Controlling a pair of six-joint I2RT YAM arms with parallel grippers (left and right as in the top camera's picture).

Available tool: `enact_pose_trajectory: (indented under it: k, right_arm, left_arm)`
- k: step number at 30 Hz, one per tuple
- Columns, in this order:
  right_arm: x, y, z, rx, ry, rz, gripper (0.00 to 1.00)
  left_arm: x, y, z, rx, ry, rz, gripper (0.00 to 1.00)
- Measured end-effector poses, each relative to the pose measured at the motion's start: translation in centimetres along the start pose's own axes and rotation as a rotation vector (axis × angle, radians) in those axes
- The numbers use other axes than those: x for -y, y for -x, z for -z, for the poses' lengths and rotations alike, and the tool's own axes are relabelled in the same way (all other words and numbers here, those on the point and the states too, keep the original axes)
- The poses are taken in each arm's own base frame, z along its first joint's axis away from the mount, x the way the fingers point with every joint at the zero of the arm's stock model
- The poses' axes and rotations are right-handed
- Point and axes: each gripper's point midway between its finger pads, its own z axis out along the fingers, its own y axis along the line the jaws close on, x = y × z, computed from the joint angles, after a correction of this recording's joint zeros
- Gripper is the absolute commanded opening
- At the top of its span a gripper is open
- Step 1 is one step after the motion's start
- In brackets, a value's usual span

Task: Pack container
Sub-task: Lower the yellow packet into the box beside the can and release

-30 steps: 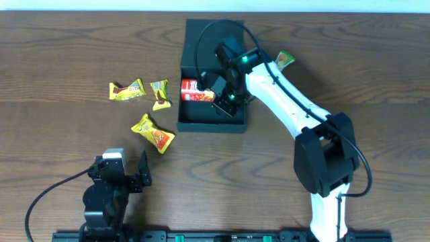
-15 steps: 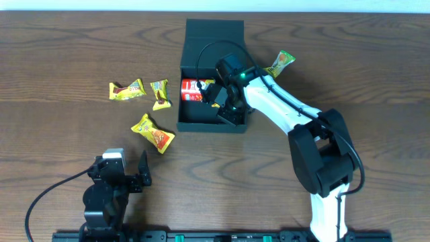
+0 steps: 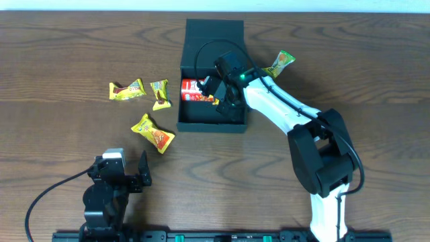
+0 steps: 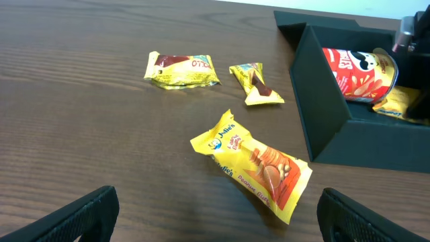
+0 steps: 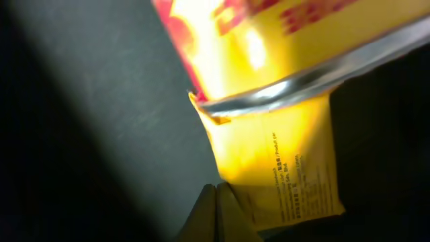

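Depositing appears to be the step in hand: right tool [image 3: 225,94] hangs inside the container [image 3: 211,125] on the tabletop [image 3: 60,60], above a packet [image 5: 275,161] beside the can [image 3: 191,89], its grip indiscernible, left tool [image 4: 218,216] spread idle; next, probably a clean lift toward a loose packet [image 3: 153,132].

Container [image 3: 211,126]: dark teal-green, matte, square rigid box, sitting upright on desk [image 3: 67,40], centre-far. Hinged flap lid [image 3: 215,30] open, folded back flat on the far side.

Dark container [image 3: 211,126], red can [image 3: 190,90], yellow packets [image 3: 153,132], brown wood-grain table [image 3: 67,67].
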Motion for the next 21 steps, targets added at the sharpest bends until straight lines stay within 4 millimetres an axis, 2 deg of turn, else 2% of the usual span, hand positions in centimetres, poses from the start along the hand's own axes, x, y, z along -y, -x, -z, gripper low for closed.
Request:
enact_pose_trajectory:
  k: [5, 15, 18, 21]
  right_arm:
    - [0.8, 0.0, 0.0, -0.005, -0.041, 0.001, 0.01]
    - [1.0, -0.3, 0.0, -0.027, -0.065, 0.013, 0.01]
    - [0.2, -0.7, 0.2, -0.055, -0.048, 0.017, 0.01]
    - [-0.5, 0.0, 1.2, -0.057, -0.048, 0.018, 0.01]
  left_arm:
    - [0.0, 0.0, 0.0, 0.0, 0.0, 0.0, 0.96]
    - [0.0, 0.0, 0.0, 0.0, 0.0, 0.0, 0.96]
    - [0.0, 0.0, 0.0, 0.0, 0.0, 0.0, 0.95]
    - [0.0, 0.0, 0.0, 0.0, 0.0, 0.0, 0.95]
